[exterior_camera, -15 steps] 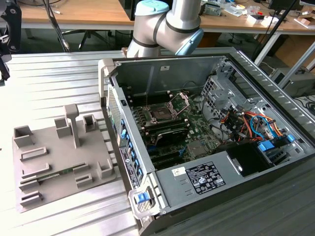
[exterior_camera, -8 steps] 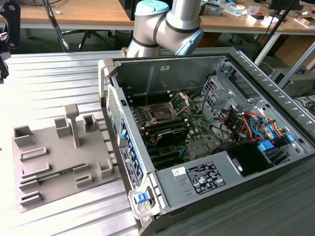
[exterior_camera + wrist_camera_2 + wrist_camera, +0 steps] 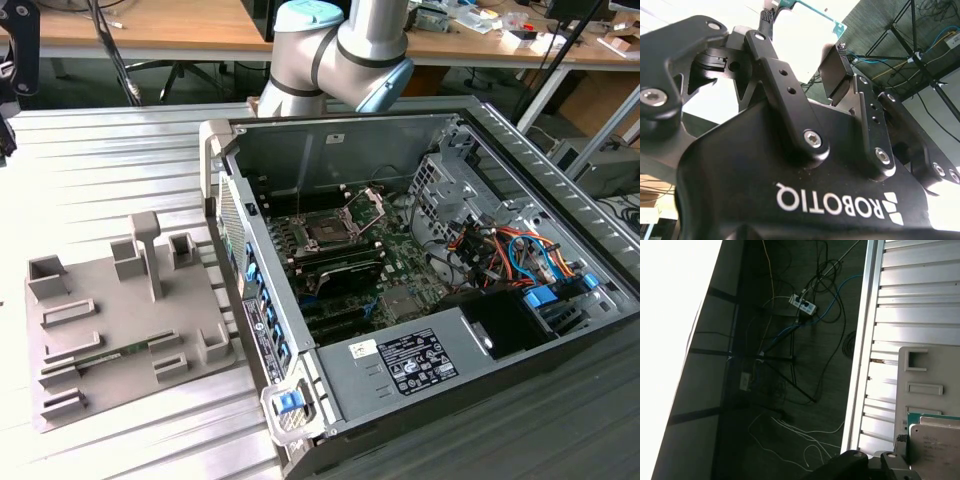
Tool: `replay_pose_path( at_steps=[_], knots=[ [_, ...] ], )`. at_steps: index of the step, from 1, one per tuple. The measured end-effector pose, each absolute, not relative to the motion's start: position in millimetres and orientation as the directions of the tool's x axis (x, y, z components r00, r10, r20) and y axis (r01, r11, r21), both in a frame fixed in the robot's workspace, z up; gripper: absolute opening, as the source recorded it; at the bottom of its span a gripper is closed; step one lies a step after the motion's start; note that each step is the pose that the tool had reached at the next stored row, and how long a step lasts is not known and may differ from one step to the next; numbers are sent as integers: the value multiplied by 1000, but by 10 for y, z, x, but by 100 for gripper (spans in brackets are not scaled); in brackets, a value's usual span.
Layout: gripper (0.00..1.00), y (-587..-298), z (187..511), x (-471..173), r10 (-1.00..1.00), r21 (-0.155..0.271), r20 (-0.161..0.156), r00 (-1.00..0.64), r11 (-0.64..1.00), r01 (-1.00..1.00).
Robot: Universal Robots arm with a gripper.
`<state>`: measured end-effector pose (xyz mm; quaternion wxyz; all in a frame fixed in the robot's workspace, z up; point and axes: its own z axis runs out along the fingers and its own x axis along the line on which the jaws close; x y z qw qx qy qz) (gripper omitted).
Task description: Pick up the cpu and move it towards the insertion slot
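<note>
Where its two fingers [image 3: 785, 85] end, the one end effector [image 3: 804, 36] is partly closed on the single cpu [image 3: 810, 22], with its tips at opposite edges of the pale, green-rimmed square. In the first wrist view the cpu [image 3: 937, 447] hangs in front of the one grey tray [image 3: 945, 372], near the desk [image 3: 910, 300] edge that borders the floor [image 3: 790, 390]. In the exterior view one arm [image 3: 340, 45] rises behind one open case [image 3: 270, 330], and the tray sits toward the desk's edge at that view's left. One slot [image 3: 325, 232] lies inside the case, its bracket [image 3: 371, 203] raised.
</note>
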<state>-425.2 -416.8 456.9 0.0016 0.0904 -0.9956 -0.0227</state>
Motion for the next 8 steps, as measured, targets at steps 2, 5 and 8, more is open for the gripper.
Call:
replay_pose_path(
  at_steps=[2, 5, 8],
  knots=[
    [55, -4168, 4571, -4252, -180, 46, -1, -984, 983, -180],
    [55, -4168, 4572, -4245, -180, 46, -1, -984, 983, -180],
    [55, -4168, 4571, -4226, -180, 46, -1, -984, 983, -180]
  ],
)
